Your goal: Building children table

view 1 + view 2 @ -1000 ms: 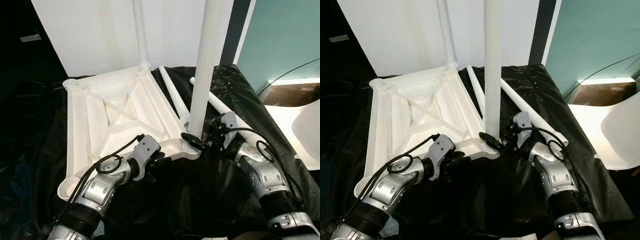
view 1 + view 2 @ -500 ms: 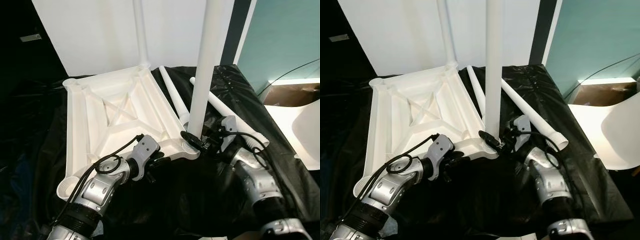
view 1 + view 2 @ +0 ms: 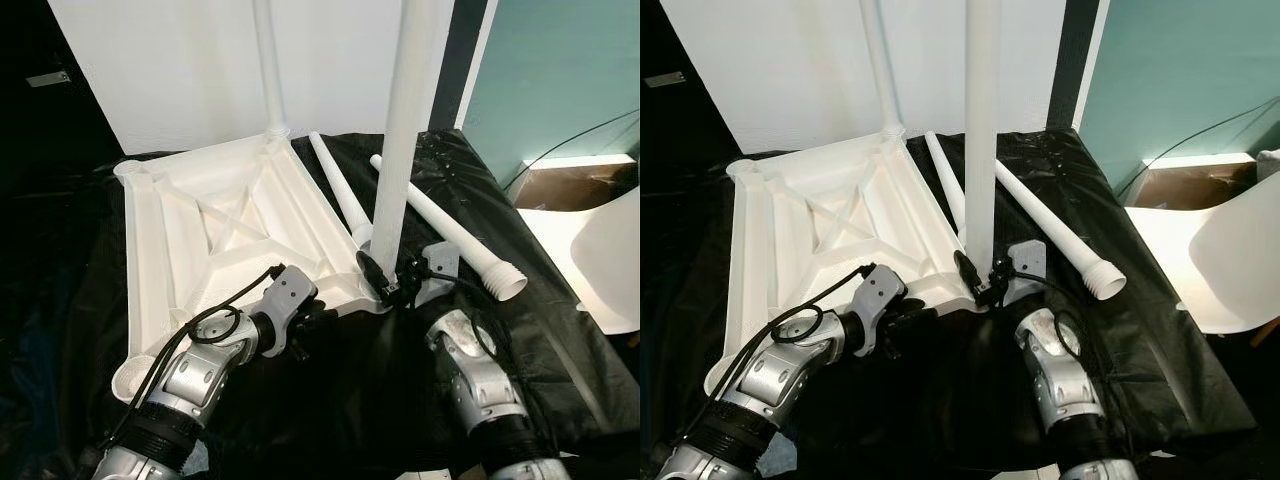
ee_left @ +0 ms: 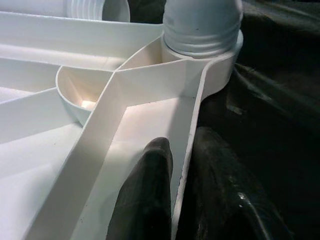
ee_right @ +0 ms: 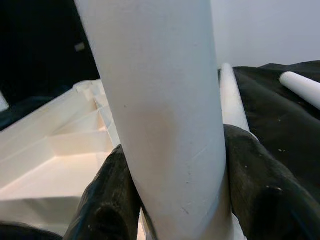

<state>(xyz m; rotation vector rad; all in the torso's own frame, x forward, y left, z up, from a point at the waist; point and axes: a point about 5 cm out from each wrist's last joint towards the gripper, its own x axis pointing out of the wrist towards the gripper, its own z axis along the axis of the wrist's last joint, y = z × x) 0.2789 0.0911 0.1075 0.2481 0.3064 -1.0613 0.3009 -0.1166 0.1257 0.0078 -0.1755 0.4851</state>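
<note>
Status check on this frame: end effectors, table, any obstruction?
Left end effector clamped on upturned white plastic tabletop's rim. Right end effector shut on upright white table leg at near corner socket. Two loose white legs lying beside, not obstructing.

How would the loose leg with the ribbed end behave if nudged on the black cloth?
The loose leg is round and tapered, so it would probably roll, curving toward its thin end. It looks like stiff, hollow plastic, likely light. The wrinkled black cloth may slow it.
</note>
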